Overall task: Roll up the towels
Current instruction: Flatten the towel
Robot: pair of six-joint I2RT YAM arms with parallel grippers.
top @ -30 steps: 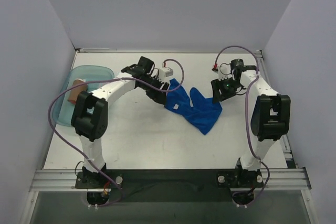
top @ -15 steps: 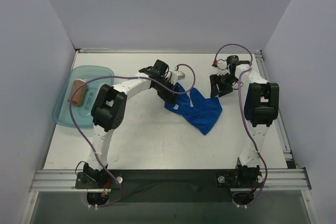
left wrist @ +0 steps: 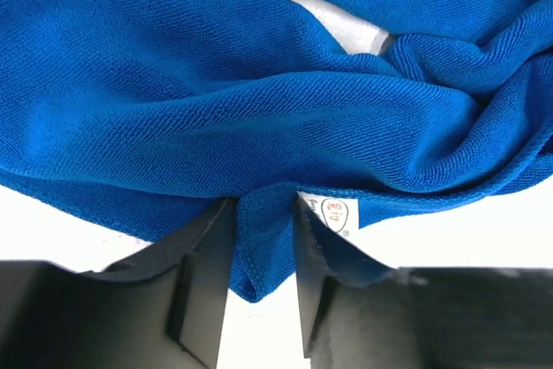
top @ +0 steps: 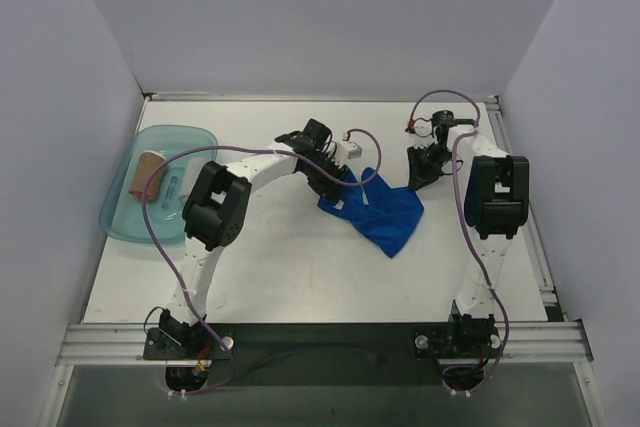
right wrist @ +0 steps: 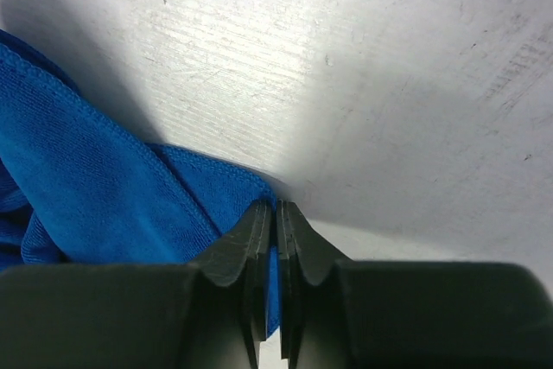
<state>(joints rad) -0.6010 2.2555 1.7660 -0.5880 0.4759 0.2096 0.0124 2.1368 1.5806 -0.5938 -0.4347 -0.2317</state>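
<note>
The left gripper [left wrist: 259,300] is pinching a hem fold of the bright royal-blue rectangular terry towel [top: 385,215] (just beside its small white tag [left wrist: 335,212]). The right gripper [right wrist: 276,248] is clamping the towel's right corner, jaws nearly together. The towel is lying crumpled on the white table [top: 300,267], between the arms.

I log a white table [top: 250,257]: blue towel [top: 385,217] crumpled mid-right, teal tray [top: 122,215] far left, seemingly holding a tan roll [top: 148,169].

From above and behind the bases, the top camera looks down over the whole white tabletop [top: 260,267]. Each wrist camera peers along its own fingers [left wrist: 203,287] [right wrist: 251,274], close against the crumpled royal-blue terry towel [top: 388,215] all three views share.
</note>
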